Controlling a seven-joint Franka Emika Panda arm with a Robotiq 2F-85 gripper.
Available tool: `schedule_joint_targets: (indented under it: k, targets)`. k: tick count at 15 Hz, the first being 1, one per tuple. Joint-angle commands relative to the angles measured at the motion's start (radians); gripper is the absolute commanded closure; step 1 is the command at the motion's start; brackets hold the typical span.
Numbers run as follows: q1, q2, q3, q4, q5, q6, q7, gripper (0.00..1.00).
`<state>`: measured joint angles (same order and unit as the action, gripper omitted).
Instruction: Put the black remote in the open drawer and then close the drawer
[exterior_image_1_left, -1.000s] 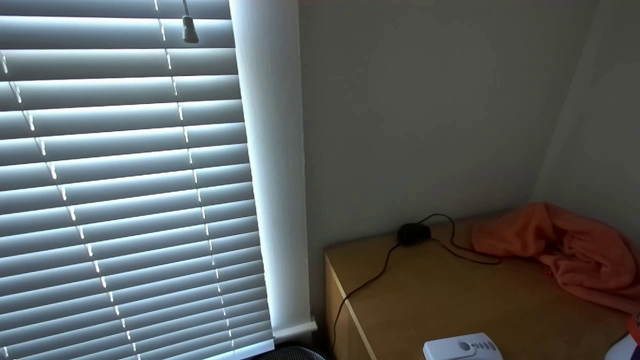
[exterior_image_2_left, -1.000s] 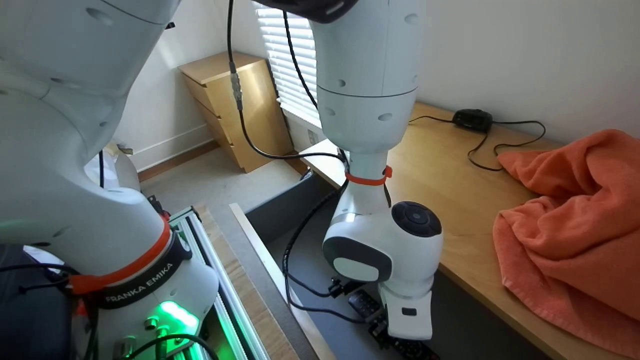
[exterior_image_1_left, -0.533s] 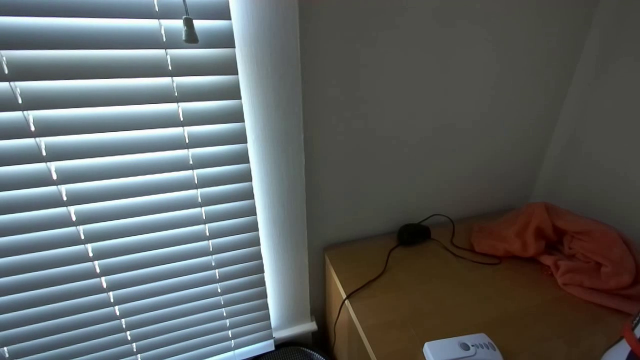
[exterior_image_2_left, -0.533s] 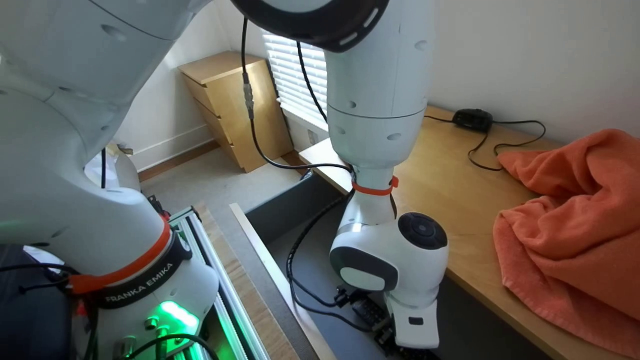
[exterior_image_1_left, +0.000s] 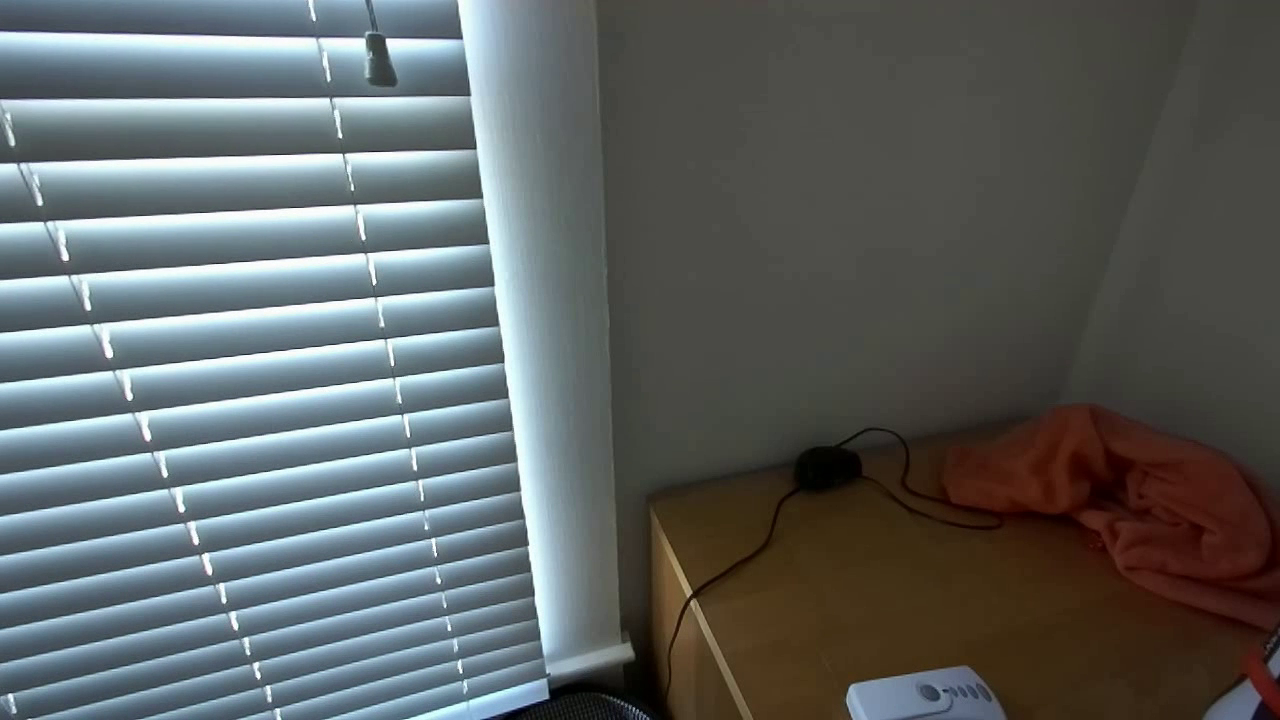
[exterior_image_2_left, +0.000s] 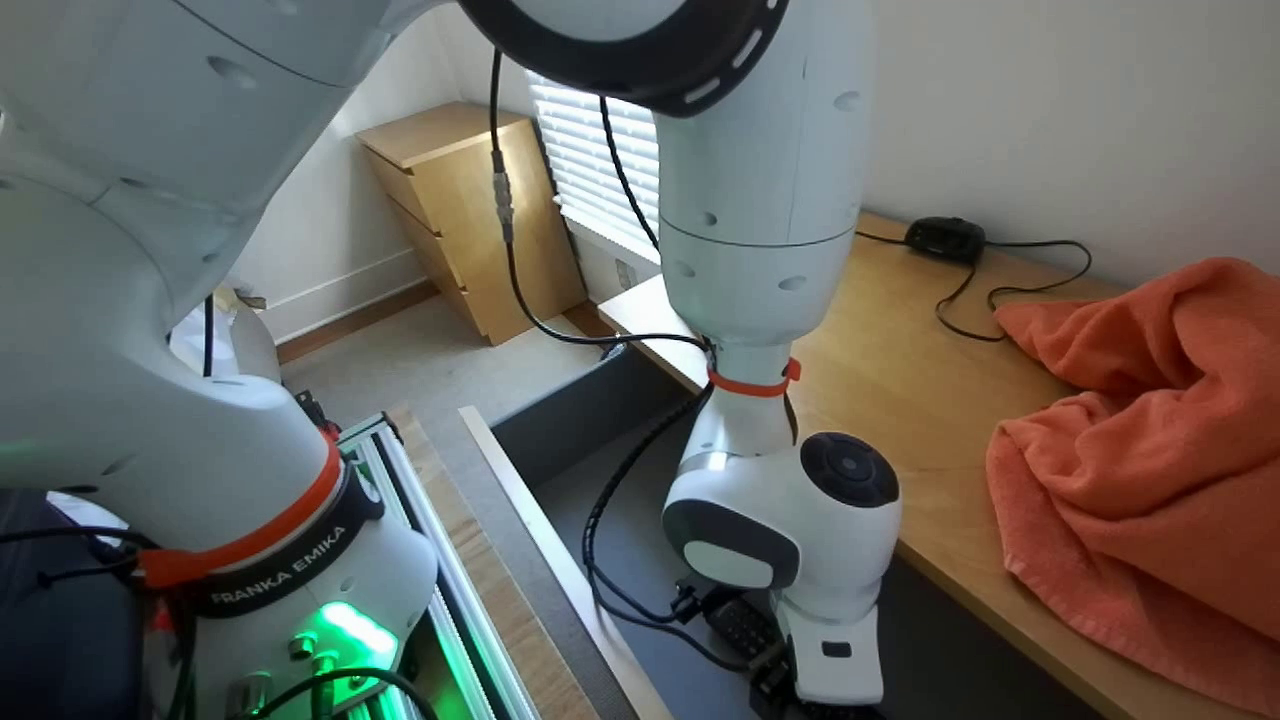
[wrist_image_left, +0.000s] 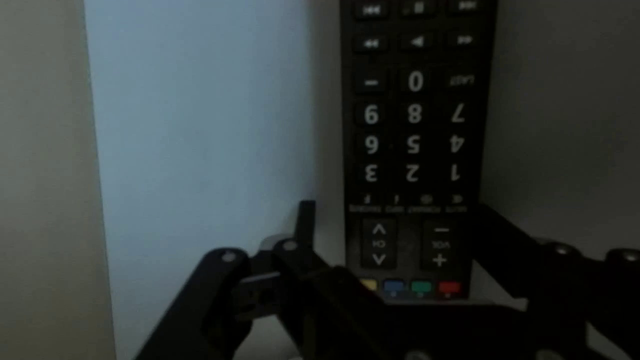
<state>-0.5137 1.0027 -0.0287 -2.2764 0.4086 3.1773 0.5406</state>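
Note:
The black remote (wrist_image_left: 412, 150), with number keys and a row of coloured buttons, fills much of the wrist view. My gripper (wrist_image_left: 393, 215) straddles its lower end, jaws open. A pale gap separates the left finger (wrist_image_left: 305, 222) from the remote; the right finger (wrist_image_left: 502, 250) overlaps its right edge, and whether it touches I cannot tell. In an exterior view the remote (exterior_image_2_left: 740, 625) shows partly beside the gripper (exterior_image_2_left: 768, 672), inside the open drawer with its pale front edge (exterior_image_2_left: 547, 535). Whether it rests fully on the drawer's floor is unclear.
The wooden top (exterior_image_2_left: 900, 370) overhangs the drawer's right side. On it lie an orange cloth (exterior_image_2_left: 1150, 450) and a black puck (exterior_image_2_left: 945, 240) with its cable. A flat white box (exterior_image_1_left: 925, 695) is at the bottom of an exterior view. A black cable (exterior_image_2_left: 590, 540) loops beside the wrist.
The arm has come down and a little to the right in an exterior view, deeper into the drawer. The remote has shifted slightly the same way.

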Motion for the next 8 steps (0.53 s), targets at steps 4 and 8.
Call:
schedule_joint_targets:
  k: [4,8]
  targets:
    - [0.003,-0.082,-0.016,-0.065,0.028,-0.026,-0.070,0.00]
    - [0.018,-0.164,-0.040,-0.132,0.022,-0.036,-0.090,0.00]
